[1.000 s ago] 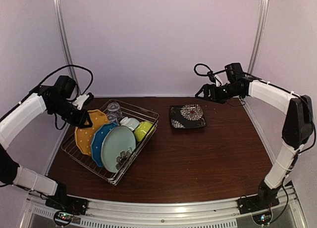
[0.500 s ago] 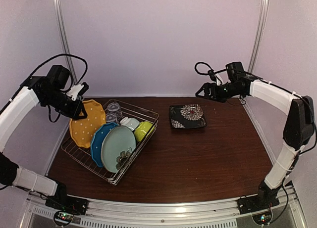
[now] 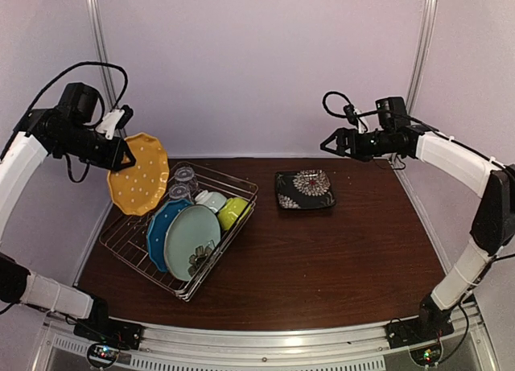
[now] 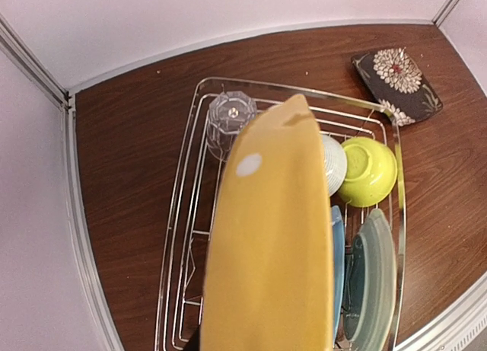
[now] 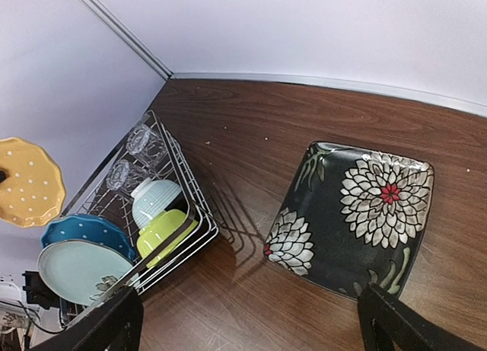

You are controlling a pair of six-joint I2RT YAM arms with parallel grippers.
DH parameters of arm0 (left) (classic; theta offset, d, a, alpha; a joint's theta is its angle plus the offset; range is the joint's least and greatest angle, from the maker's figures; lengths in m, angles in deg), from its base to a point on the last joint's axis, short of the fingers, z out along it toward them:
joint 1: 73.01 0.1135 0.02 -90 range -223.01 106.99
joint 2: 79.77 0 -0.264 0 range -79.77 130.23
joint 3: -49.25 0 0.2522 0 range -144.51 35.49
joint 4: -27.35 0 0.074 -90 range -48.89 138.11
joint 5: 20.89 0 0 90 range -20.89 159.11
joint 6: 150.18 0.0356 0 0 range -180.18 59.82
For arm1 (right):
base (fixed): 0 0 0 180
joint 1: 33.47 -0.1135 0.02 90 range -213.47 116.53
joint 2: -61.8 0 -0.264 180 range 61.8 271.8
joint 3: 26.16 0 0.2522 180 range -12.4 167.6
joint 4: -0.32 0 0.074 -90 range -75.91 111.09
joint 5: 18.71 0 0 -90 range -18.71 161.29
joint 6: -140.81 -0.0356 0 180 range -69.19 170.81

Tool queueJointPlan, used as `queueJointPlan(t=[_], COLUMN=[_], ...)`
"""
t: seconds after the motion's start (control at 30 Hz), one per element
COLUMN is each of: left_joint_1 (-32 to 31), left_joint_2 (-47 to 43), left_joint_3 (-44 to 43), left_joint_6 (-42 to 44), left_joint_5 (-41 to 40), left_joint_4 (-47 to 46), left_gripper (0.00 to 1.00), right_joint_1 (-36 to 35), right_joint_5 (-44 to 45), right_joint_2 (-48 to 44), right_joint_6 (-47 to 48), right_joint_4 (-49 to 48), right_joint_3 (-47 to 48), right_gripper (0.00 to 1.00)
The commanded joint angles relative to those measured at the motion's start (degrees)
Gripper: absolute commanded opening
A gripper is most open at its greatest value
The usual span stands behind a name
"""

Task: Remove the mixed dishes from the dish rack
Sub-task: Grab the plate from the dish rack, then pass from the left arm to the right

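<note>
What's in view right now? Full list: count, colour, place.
dotted plate: 1, orange-yellow, in the air over the rack's far-left end
blue plate: 1, blue dotted, on edge in rack
flower-marked plate: 1, pale teal, on edge in rack, nearest the camera
green bowl: 1, lime, rack's right side
small bowl: 1, pale, beside the green bowl
glasses: 2, clear, rack's far end
square plate: 1, dark, floral, flat on table
dish rack: 1, silver wire, table's left
table: 1, dark wood
left gripper: shut on dotted plate's edge
right gripper: open, empty
</note>
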Motion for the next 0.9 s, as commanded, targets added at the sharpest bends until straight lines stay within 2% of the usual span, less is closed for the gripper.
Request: queueJointPlan(t=[0.0,0.33,0.47,0.6,0.87], left_joint_1=[-0.19,-2.3,-5.84,-12.5,-18.55], left_joint_2=[-3.26,-3.41,-1.85,0.88,4.84], left_joint_3=[-4.73,-3.77,-1.93,-1.29,2.47], left_joint_6=[-2.45,-8.49,-11.53,-12.69,-21.17], left_joint_5=[3.87,11.66,16.1,18.21,23.28], left_joint_4=[-10.75,-24.0,-30.45,-36.18,-51.07], left_gripper=[0.0,0.0,0.0,0.0,0.0], right_joint_1=[-1.38,-7.99,-11.25,-14.74,-20.19], right_joint_5=[-1.68,-3.35,-4.55,-4.76,-3.58], right_joint_2=[-3.34,-7.6,-9.1,-10.03,-10.45], right_joint_6=[-3.59,-9.77,-13.12,-15.43,-16.97], right_joint_4=[-5.56,-16.03,-22.35,-27.17,-29.22], right_joint_3=[-2.63,-6.93,-9.24,-10.9,-11.78], right_gripper=[1.0,1.0,1.0,1.0,0.97])
